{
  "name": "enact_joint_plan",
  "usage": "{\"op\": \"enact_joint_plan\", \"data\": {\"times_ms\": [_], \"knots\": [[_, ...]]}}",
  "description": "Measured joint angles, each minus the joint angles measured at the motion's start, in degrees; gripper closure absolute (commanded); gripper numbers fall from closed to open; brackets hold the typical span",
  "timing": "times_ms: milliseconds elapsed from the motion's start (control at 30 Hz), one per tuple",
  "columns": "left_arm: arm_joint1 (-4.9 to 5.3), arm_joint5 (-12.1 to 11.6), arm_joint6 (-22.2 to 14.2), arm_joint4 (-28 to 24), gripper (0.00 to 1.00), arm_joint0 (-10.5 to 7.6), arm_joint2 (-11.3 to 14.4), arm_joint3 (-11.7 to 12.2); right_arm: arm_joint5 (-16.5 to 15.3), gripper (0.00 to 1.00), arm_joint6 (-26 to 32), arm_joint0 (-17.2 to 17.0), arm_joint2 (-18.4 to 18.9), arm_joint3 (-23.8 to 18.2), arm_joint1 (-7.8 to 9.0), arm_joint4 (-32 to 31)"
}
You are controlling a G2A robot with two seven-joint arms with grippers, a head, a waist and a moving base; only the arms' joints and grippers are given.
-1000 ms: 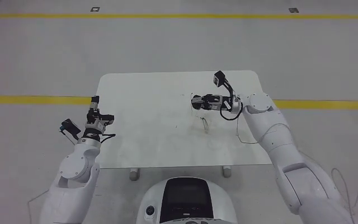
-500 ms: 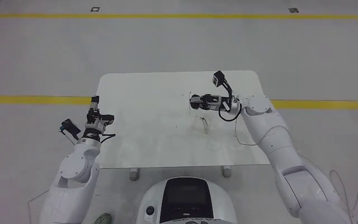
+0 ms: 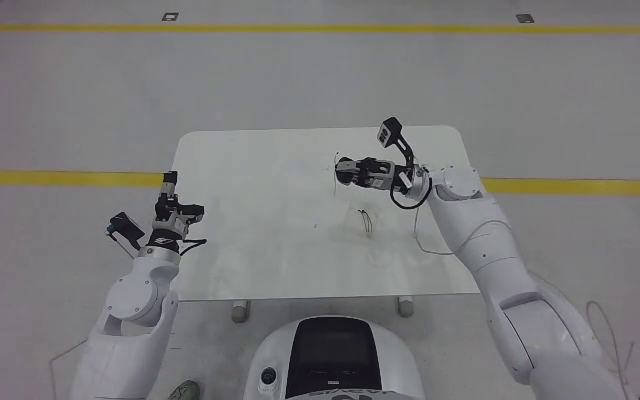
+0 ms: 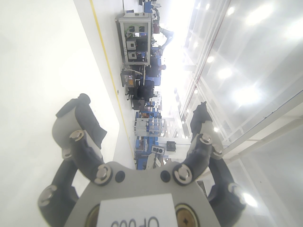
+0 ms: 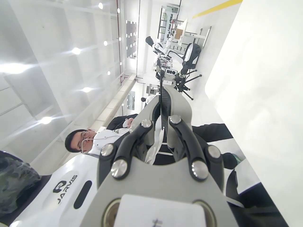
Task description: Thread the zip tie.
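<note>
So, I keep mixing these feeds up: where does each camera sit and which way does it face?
Top view: above the arms, looking down at the white table; both arms show.
Left wrist view: on the left wrist, facing past the open left gripper into the hall.
Right wrist view: on the right wrist, facing past the right gripper, shut on the zip tie, into the hall.
Shared: all three show the table.

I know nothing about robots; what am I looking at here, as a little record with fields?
Surface: white rectangular table
Right gripper: shut on thin black plastic zip tie, above the table
Left gripper: open, holding nothing, by the table's left edge
Also on table: small dark wiry item, too small to identify
</note>
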Motion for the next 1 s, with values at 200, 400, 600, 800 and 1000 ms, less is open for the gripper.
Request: {"op": "enact_joint_plan", "data": {"times_ms": [200, 400, 600, 800, 1000], "knots": [[0.0, 0.0, 0.0, 0.0, 0.0, 0.0, 0.0, 0.0, 0.05, 1.0, -2.17, -1.3, 0.43, -1.36, 0.04, 0.86], [0.0, 0.0, 0.0, 0.0, 0.0, 0.0, 0.0, 0.0, 0.0, 1.0, -7.29, -4.31, 2.66, -5.91, -0.07, 3.82], [0.0, 0.0, 0.0, 0.0, 0.0, 0.0, 0.0, 0.0, 0.0, 1.0, -9.03, -5.91, 4.11, -10.41, -0.48, 0.45], [-0.09, 0.43, -0.71, -0.88, 0.0, -0.2, 0.29, 0.2, 0.12, 1.0, -9.54, -6.21, 4.03, -10.87, -0.43, -0.01], [-0.22, 7.48, -13.66, -18.0, 0.0, -1.43, -0.52, 1.29, -0.01, 1.0, -13.9, -8.62, 4.0, -14.48, -0.04, -2.9]]}}
